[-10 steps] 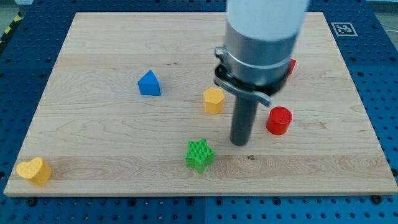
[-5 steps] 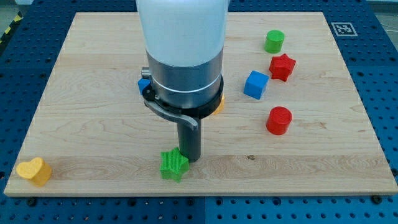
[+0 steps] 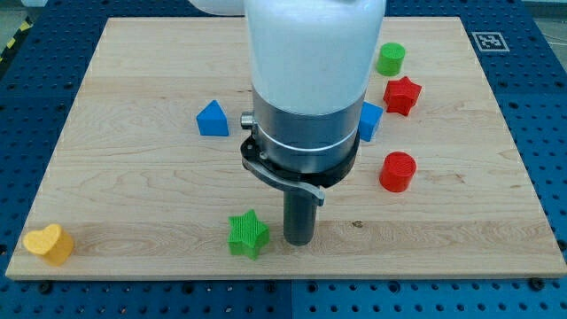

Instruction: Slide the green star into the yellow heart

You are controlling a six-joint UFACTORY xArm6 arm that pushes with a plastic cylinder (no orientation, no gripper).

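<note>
no readable text, unreadable marker tag [image 3: 490,41] on board corner

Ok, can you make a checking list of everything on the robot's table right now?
Surface: pale wooden board, flat, on a blue pegboard bench.
Job's things: green star near the view's bottom; yellow heart at the bottom-left corner, far apart from the star.
Clutter: blue triangular block; blue block, partly hidden by the arm; green cylinder; red star; red cylinder.
Grippers: none; my tip is just to the right of the green star, not visibly touching.
Cables: nothing seen.
Surroundings: square printed marker at the top right.
</note>
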